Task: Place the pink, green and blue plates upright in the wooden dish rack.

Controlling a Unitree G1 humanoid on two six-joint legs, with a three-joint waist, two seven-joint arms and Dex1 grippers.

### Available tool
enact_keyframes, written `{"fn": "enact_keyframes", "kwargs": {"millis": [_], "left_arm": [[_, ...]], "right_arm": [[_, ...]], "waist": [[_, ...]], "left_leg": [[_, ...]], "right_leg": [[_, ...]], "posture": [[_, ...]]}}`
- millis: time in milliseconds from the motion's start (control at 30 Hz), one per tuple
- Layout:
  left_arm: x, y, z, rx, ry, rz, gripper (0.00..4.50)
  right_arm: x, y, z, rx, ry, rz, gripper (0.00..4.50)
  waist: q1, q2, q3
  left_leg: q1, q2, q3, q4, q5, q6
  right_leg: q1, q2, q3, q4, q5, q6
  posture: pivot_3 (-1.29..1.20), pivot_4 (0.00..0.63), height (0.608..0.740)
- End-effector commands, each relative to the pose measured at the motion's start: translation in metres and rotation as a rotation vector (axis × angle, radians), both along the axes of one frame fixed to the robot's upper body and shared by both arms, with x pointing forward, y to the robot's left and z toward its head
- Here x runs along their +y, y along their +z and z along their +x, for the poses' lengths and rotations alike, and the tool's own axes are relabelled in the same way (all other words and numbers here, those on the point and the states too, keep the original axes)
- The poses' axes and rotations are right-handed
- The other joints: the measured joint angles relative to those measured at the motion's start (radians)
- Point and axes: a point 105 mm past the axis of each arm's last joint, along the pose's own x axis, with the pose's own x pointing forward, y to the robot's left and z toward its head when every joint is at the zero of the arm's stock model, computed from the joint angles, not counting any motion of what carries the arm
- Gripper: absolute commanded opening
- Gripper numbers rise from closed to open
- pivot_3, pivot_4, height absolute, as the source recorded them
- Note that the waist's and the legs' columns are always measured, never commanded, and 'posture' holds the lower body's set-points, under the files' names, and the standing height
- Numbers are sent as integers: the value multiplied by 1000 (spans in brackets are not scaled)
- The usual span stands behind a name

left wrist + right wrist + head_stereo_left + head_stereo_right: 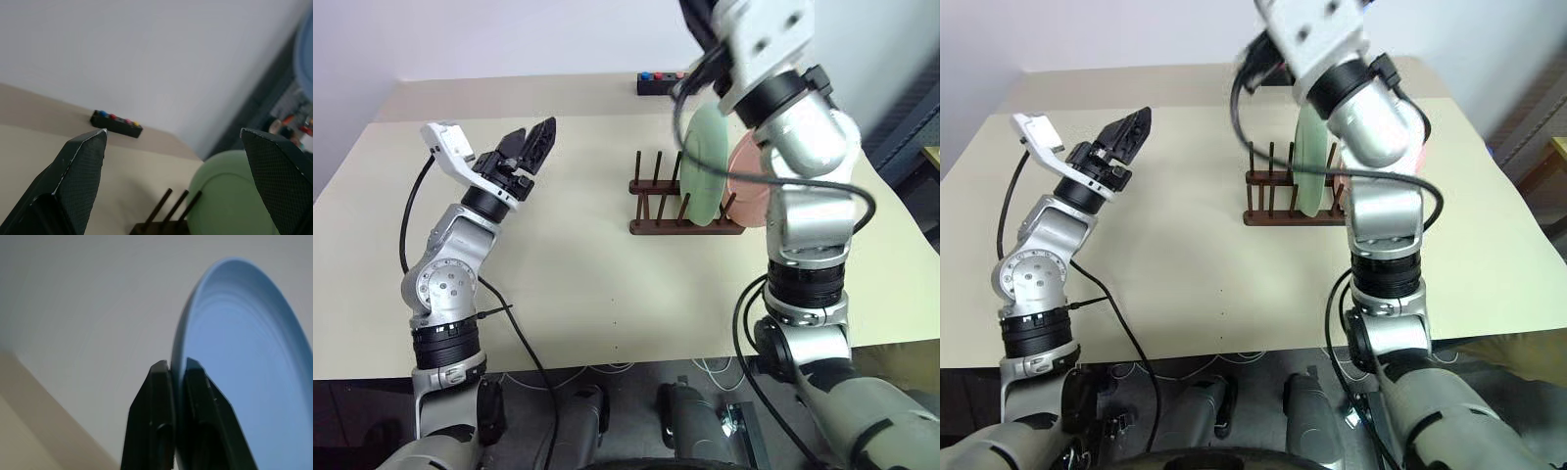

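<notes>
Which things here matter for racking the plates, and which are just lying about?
For the job:
- blue plate, pinched in the right claw
- green plate, upright in the wooden dish rack
- pink plate, upright in the rack
- left claw, open

Lying about:
- black button box

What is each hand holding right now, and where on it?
Right hand pinches the blue plate by its rim. Left hand is open, holding nothing.

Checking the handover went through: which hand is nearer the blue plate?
Right. The right hand is shut on the blue plate's rim, holding it up. The left hand is open, out to the left, off the plate.
</notes>
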Motion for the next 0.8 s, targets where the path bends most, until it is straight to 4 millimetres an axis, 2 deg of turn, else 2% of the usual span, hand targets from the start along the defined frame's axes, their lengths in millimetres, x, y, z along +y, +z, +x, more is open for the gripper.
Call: {"fn": "enact_keyframes", "kwargs": {"millis": [33, 100, 233, 300, 400, 567, 700, 800], "left_arm": [[-3, 13, -7, -85, -43, 81, 4467], [-4, 12, -9, -96, -63, 133, 4467], [-9, 7, -22, -132, -174, 298, 4467], [-8, 5, -27, -141, -197, 350, 4467], [-8, 0, -37, -138, -269, 415, 4467], [-6, -1, -45, -121, -343, 447, 4467], [-5, -6, -55, -148, -377, 566, 4467], [-2, -6, -54, -159, -374, 603, 4467]], "right_arm": [[-12, 23, -14, 93, 241, 233, 0], [-14, 24, -15, 166, 343, 309, 0], [-18, 8, -3, 473, 696, 619, 0], [-19, 1, 2, 548, 736, 668, 0], [-9, -11, 1, 662, 809, 695, 0], [1, -24, -1, 752, 835, 692, 0], [-3, -39, 8, 822, 777, 713, 0], [-7, -51, 12, 849, 729, 706, 0]], "waist": [[0, 0, 0], [-1, 1, 0], [-6, 3, 0], [-7, 5, 1], [-7, 6, 2], [-7, 6, 2], [-7, 6, 2], [-6, 6, 2]], "left_leg": [[0, 0, 0, 0, -1, 2], [0, 0, 0, -1, -1, 3], [0, 1, 0, -2, -2, 3], [0, 1, 0, -3, -1, 2], [0, 1, 1, -4, -1, 2], [0, 1, 1, -6, -1, 2], [0, 1, 1, -6, -1, 2], [0, 1, 1, -6, -1, 2]], "right_leg": [[0, 0, 0, 0, 0, 0], [-1, 0, 0, 0, 0, 0], [-1, 0, 0, 0, 0, -1], [-2, 0, 0, 0, 0, -1], [-3, 0, 1, 0, 0, -1], [-4, -1, 1, 0, 0, -1], [-4, -1, 1, 0, 0, -2], [-4, -1, 1, 0, 0, -2]], "posture": [[0, 150, 740], [0, 150, 740], [0, 150, 740], [0, 150, 740], [0, 150, 740], [0, 150, 740], [0, 150, 740], [0, 150, 740]]}}
